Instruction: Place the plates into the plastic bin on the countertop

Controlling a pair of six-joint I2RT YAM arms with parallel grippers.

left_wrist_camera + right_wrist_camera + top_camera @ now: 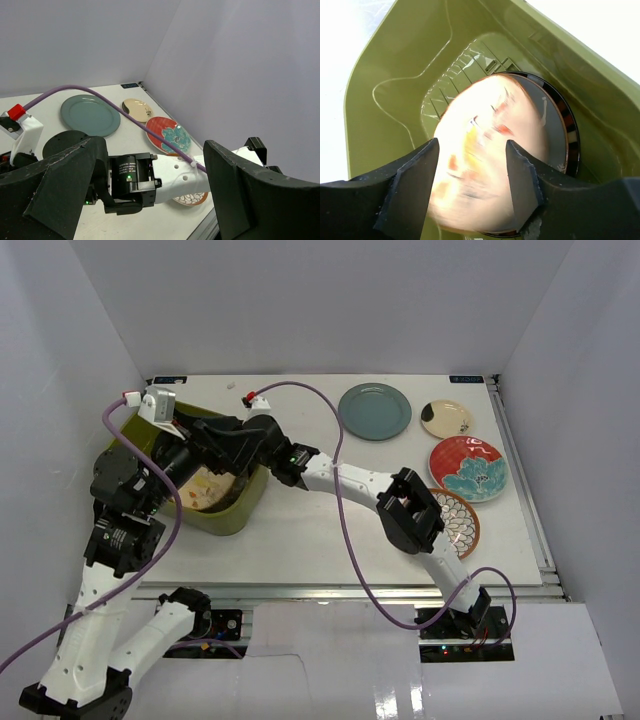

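The olive-green plastic bin (238, 512) stands at the left of the countertop (300, 540). In the right wrist view my right gripper (472, 147) hangs open over the bin (395, 65). Below its parted jaws a cream plate with coloured marks (485, 150) is motion-blurred and lies over a black-rimmed plate (566, 135) on the ribbed floor. My left gripper (150, 200) is wide open and holds nothing beside the bin, facing the right arm's wrist. From above, both grippers (215, 465) crowd over the bin, and the cream plate (207, 485) shows inside.
On the right of the countertop lie a grey-blue plate (375, 411), a cream plate with a dark patch (446, 418), a red plate with a teal flower (467, 468) and a brown-rimmed petal plate (462, 525), which the right arm partly covers. White walls enclose three sides.
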